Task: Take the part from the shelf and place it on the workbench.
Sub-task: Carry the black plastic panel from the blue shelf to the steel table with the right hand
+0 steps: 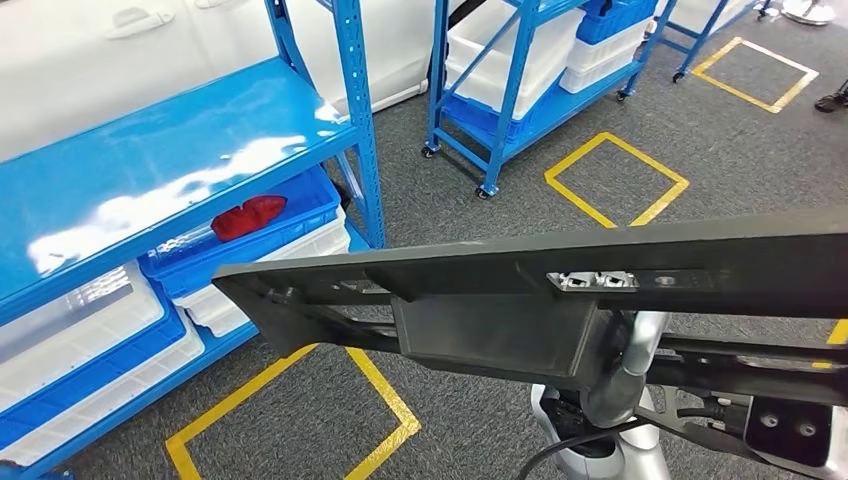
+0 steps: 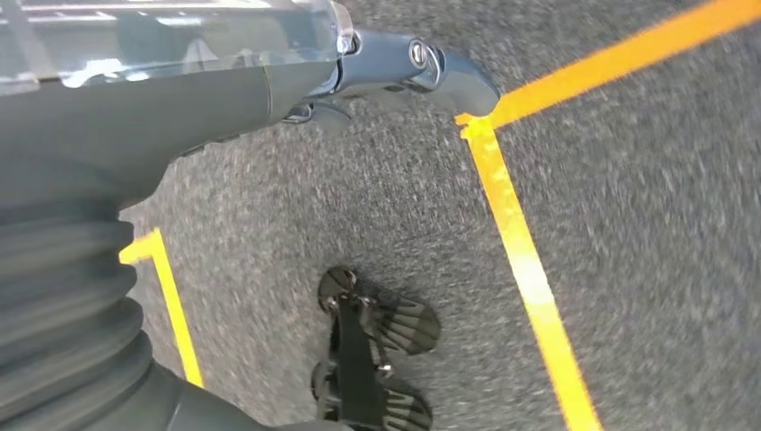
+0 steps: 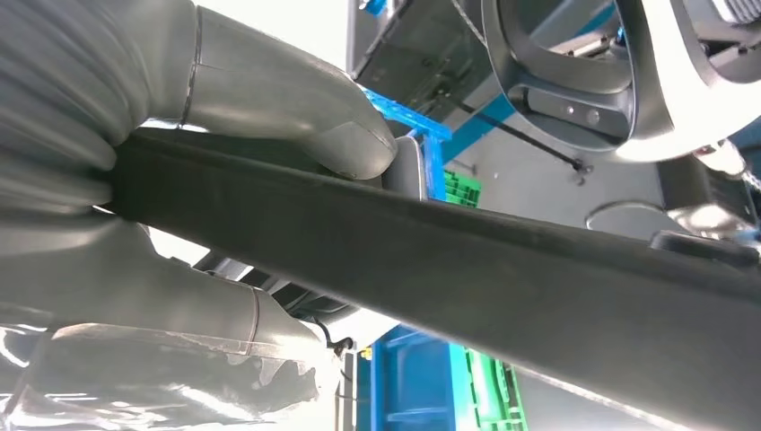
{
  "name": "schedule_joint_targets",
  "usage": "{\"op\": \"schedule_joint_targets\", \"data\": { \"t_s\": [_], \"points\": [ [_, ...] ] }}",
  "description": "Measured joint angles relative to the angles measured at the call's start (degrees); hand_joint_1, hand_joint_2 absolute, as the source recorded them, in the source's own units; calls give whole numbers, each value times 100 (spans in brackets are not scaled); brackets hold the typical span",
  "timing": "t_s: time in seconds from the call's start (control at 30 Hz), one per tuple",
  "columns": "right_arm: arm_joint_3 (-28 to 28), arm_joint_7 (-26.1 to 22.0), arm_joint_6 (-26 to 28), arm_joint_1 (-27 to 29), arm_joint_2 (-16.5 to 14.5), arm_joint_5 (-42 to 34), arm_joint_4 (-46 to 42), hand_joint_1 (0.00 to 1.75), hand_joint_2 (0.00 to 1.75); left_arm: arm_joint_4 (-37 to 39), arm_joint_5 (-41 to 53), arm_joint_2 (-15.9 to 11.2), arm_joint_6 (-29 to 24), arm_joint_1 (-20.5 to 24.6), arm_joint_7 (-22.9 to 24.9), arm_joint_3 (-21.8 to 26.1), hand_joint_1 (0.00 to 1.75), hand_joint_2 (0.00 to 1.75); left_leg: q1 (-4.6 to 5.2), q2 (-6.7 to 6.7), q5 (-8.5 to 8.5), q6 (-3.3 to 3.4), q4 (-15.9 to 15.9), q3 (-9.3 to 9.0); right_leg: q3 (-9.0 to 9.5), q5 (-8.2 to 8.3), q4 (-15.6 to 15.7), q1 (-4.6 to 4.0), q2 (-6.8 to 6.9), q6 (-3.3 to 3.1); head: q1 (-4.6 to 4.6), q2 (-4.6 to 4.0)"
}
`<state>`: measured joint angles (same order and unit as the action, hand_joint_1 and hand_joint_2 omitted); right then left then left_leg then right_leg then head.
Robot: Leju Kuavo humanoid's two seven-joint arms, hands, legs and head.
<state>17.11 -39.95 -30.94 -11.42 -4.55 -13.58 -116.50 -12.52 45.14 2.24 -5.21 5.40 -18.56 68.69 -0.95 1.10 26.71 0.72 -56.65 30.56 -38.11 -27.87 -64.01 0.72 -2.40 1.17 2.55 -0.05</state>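
A long, flat dark part (image 1: 520, 270) stretches across the head view from lower left to the right edge, held above the floor. My right hand (image 3: 251, 90) grips it, with the thick grey thumb (image 3: 350, 144) pressed over the edge of the part (image 3: 502, 260). In the head view my silver right arm (image 1: 625, 370) rises under the part and a grey finger of the hand shows in front of it. My left hand (image 2: 395, 67) hangs over the grey carpet with its fingers stretched out and nothing in them.
A blue shelf (image 1: 180, 150) stands at left, with blue and white bins below and a red piece (image 1: 248, 217) in one bin. A second blue rack (image 1: 520, 60) with white bins stands behind. Yellow tape squares (image 1: 615, 180) mark the grey carpet.
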Motion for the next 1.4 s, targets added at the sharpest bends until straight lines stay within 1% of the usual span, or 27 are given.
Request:
{"op": "schedule_joint_targets", "data": {
  "t_s": [0.07, 0.1, 0.13, 0.2, 0.27, 0.33, 0.4, 0.47, 0.53, 0.57, 0.6, 0.63, 0.67, 0.7, 0.77, 0.83, 0.9, 0.97, 1.03, 1.1, 1.13, 1.17, 1.2, 1.23, 1.3, 1.33, 1.4],
  "points": [
    [-42, 0, 1, 6, 9, 22, 12, 175, 175, 0, 63, 1, 61, -15, 22, -22, 0, 175, 27, -153, -4, 29, -2, 23, -332, -369, -748, 7, 158, 31, 1, 0],
    [-62, 0, 1, 13, 15, 32, 25, 175, 175, 0, 101, 3, 82, -17, 43, -36, 0, 175, 38, -230, -5, 30, -7, 35, -428, -447, -995, 10, 179, 38, 1, -1],
    [-78, 0, 2, 19, 22, 38, 39, 175, 175, 1, 139, 8, 92, -14, 72, -54, 0, 175, 45, -304, -5, 31, -12, 43, -412, -416, -1031, 10, 194, 38, 1, -1],
    [-93, 0, 16, 23, 35, 48, 61, 175, 175, 2, 192, 36, 92, -2, 123, -99, 0, 175, 58, -426, 1, 23, -28, 46, -45, -120, -459, 1, 273, 9, 1, -1],
    [-94, 0, 48, 18, 43, 67, 78, 175, 175, 2, 205, 80, 66, 5, 154, -140, 0, 175, 88, -516, 19, -7, -54, 52, 368, 83, 276, -44, 484, -75, 1, -1],
    [-77, 0, 101, 13, 49, 93, 100, 175, 175, 2, 184, 115, 32, 6, 158, -156, 0, 175, 117, -596, 32, -53, -71, 56, 481, 105, 539, -90, 567, -154, 1, -1],
    [-40, 1, 161, 6, 58, 109, 126, 175, 175, 2, 132, 143, 17, 15, 149, -157, 0, 175, 119, -652, 49, -107, -80, 54, 461, 144, 563, -79, 460, -210, 1, -1],
    [32, 2, 243, -31, 72, 103, 145, 175, 175, 2, 52, 173, 40, 21, 121, -153, 0, 175, 96, -505, 220, -166, -282, 130, 460, 185, 603, -45, 372, -274, 1, -1],
    [125, 1, 341, -78, 94, 81, 159, 175, 175, 2, -29, 190, 95, 10, 86, -133, 0, 175, 63, -271, 600, -216, -936, 403, 452, 211, 620, -33, 275, -313, 1, -1],
    [164, 1, 379, -90, 108, 69, 168, 175, 175, 2, -55, 195, 121, -1, 77, -119, 0, 175, 51, -214, 773, -233, -1333, 578, 445, 217, 618, -34, 218, -320, 1, -1],
    [193, 1, 402, -94, 127, 57, 176, 175, 175, 2, -66, 199, 137, -11, 78, -107, 0, 175, 42, -189, 860, -247, -1629, 712, 441, 220, 614, -35, 157, -321, 1, -1],
    [219, 1, 417, -96, 146, 46, 185, 175, 175, 2, -65, 205, 143, -18, 90, -98, 0, 175, 33, -179, 833, -256, -1731, 761, 438, 222, 608, -34, 95, -319, 1, -1],
    [243, 2, 422, -100, 166, 34, 193, 175, 175, 2, -62, 211, 134, -20, 107, -93, 0, 175, 23, -171, 693, -257, -1599, 704, 439, 223, 599, -32, 30, -314, 1, -1],
    [268, 1, 425, -110, 183, 19, 200, 175, 175, 2, -62, 215, 119, -18, 132, -87, 0, 175, 9, -137, 474, -254, -1262, 551, 442, 221, 587, -27, -38, -303, 1, 0],
    [311, 1, 426, -142, 212, -11, 213, 175, 175, 2, -71, 223, 77, -16, 172, -72, 0, 175, -23, 78, 137, -235, -495, 208, 426, 217, 554, -24, -167, -259, 1, -1],
    [352, 3, 434, -179, 234, -30, 232, 175, 175, 2, -91, 236, 39, -16, 203, -44, 0, 175, -27, 236, 76, -201, -161, 71, 372, 241, 535, -18, -273, -184, 2, -1],
    [393, 9, 473, -215, 256, -40, 264, 175, 175, 2, -103, 259, 20, -12, 231, -22, 0, 175, -20, 170, 62, -139, -121, 72, 323, 276, 542, -5, -358, -100, 2, 0],
    [419, 17, 521, -265, 275, -53, 303, 175, 175, 2, -102, 284, 17, -3, 242, -17, 0, 175, -28, 64, 21, -50, -78, 70, 241, 178, 403, -8, -220, -42, 1, 0],
    [434, 21, 537, -318, 288, -63, 341, 175, 175, 2, -101, 297, 16, -9, 243, -15, 0, 175, -16, -61, 2, 14, -55, 72, -34, -154, -191, -11, 53, -6, 1, 0],
    [452, 23, 537, -340, 299, -67, 377, 175, 175, 2, -101, 300, 15, -28, 246, -11, 0, 175, 9, -193, 6, 36, -57, 82, -374, -456, -929, 1, 164, 20, 1, -1],
    [460, 25, 541, -341, 307, -70, 393, 175, 175, 2, -100, 303, 11, -32, 253, -10, 0, 175, 18, -259, 8, 39, -60, 83, -436, -469, -1081, 4, 179, 25, 1, -1],
    [466, 25, 551, -346, 316, -78, 410, 175, 175, 2, -97, 306, 1, -30, 262, -8, 0, 175, 23, -321, 12, 38, -62, 83, -384, -379, -1008, 5, 195, 23, 1, -1],
    [473, 25, 574, -353, 325, -97, 425, 175, 175, 2, -96, 314, -19, -24, 274, -8, 0, 175, 28, -379, 18, 33, -66, 78, -219, -211, -717, 2, 234, 10, 1, -1],
    [482, 24, 603, -363, 331, -131, 437, 175, 175, 2, -98, 322, -51, -19, 285, -7, 0, 175, 35, -427, 26, 22, -70, 70, 10, -34, -305, -11, 339, -17, 1, -1],
    [519, 19, 643, -390, 339, -248, 458, 175, 175, 2, -118, 338, -125, -19, 293, 6, 0, 175, 70, -516, 52, -22, -90, 66, 354, 148, 364, -69, 565, -84, 0, -1],
    [538, 14, 643, -400, 343, -313, 468, 175, 175, 2, -139, 340, -154, -22, 288, 17, 0, 175, 85, -562, 63, -47, -96, 65, 412, 156, 504, -94, 624, -115, 0, -1],
    [560, 8, 621, -410, 351, -406, 483, 175, 175, 2, -178, 338, -180, -21, 263, 43, 0, 175, 99, -673, 75, -99, -92, 55, 393, 161, 544, -104, 536, -171, 1, 0]
  ]
}}
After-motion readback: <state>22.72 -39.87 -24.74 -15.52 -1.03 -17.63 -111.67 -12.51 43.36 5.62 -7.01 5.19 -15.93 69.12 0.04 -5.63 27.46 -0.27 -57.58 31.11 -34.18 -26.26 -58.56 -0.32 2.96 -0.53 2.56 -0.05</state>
